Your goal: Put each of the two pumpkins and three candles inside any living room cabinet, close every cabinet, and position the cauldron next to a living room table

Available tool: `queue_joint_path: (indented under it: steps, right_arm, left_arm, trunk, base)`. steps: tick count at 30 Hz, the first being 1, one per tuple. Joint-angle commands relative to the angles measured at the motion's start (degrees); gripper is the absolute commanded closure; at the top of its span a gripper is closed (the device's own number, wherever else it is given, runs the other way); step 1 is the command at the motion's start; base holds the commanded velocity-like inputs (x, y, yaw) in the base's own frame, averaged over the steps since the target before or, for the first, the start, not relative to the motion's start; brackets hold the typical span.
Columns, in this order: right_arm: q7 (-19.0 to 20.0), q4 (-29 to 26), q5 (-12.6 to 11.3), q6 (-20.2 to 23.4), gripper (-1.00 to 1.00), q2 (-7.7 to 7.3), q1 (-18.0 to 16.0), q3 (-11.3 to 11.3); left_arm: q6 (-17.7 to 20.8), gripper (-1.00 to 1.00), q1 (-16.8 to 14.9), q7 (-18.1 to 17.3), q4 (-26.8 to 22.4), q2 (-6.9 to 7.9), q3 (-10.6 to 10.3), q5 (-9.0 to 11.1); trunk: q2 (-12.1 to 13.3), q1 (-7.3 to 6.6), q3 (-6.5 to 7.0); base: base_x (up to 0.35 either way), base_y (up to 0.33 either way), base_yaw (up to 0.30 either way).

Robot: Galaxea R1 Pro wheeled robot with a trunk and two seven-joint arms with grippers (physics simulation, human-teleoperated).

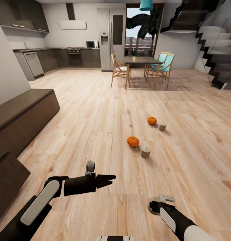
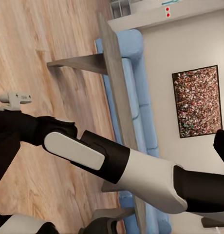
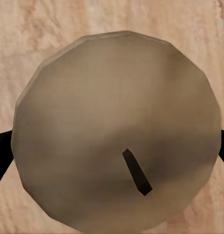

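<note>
Head view of the living-room floor during the gathering step. Two pumpkins and two candles stand on the wooden floor right of centre: the nearer pumpkin [image 1: 132,141] just beside the nearer candle [image 1: 145,151], and further up the frame the far pumpkin [image 1: 152,120] just beside the far candle [image 1: 162,126]. The cabinet [image 1: 21,117] — a long, low, dark brown unit — runs along the left edge of the frame, well apart from all four objects; a separate dark front stands out at the lower left, though whether it is an opened drawer cannot be told.

The left gripper [image 1: 110,179] sits at lower centre-left, extended level toward the right, its fingers spread wide apart and holding nothing. The right gripper [image 1: 155,205] is at the lower right, pointing down at the floor. In the right wrist view a third candle [image 3: 117,131] shows from above, wick dark against the beige top, with a dark finger [image 3: 1,151] at either side of it. The fingers bracket the candle, but whether they press it or merely flank it cannot be told.

Judged step: the first pick — the third candle is being taken by the right arm. The next move calls for a confirmed grip, a lift clear of the floor, and then a turn toward the cabinet at left, where a drawer must be open to receive the candle. Two pumpkins and two candles remain to be collected.
</note>
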Motion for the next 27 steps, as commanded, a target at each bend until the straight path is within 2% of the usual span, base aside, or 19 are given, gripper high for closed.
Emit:
queue_joint_path:
  steps: [1,8,16,17,24,27]
  right_arm:
    - [-0.2,-0.2,-0.8,0.2,1.00,-0.09,0.0,0.4]
    - [-0.1,-0.3,-0.8,0.0,1.00,-0.03,0.0,0.5]
    - [0.0,-0.3,-0.8,0.0,1.00,-0.09,0.0,0.4]
    - [0.0,-0.3,-0.8,0.1,1.00,-0.10,0.0,0.4]
    - [0.0,-0.3,-0.9,0.2,1.00,-0.12,0.0,0.3]
    - [0.0,-0.3,-0.9,0.2,1.00,-0.12,0.0,0.2]
  left_arm:
    - [0.0,-1.00,0.0,-0.5,0.0,0.05,0.0,-0.4]
    - [0.0,-1.00,0.0,-0.2,0.8,0.07,0.1,-0.7]
    - [0.0,-1.00,0.0,5.2,0.8,0.05,1.4,-1.5]
    - [0.0,-1.00,0.0,6.4,0.9,0.04,1.5,-1.5]
    - [0.0,-1.00,0.0,21.5,1.8,-0.52,2.9,-1.6]
    - [-0.1,-1.00,0.0,25.0,1.9,-0.58,3.0,-1.6]
  trunk:
    - [0.0,-0.03,0.18]
    - [0.1,-0.21,1.73]
    - [0.2,-0.42,3.54]
    - [0.2,-0.45,3.78]
    - [0.3,-0.63,5.50]
    - [0.3,-0.70,6.24]
  base:
    - [0.000,0.000,0.000]
    - [0.000,0.000,0.000]
    - [0.000,0.000,-0.037]
    - [0.000,0.000,-0.201]
    - [0.000,0.000,-0.261]
    - [0.000,0.000,-0.275]
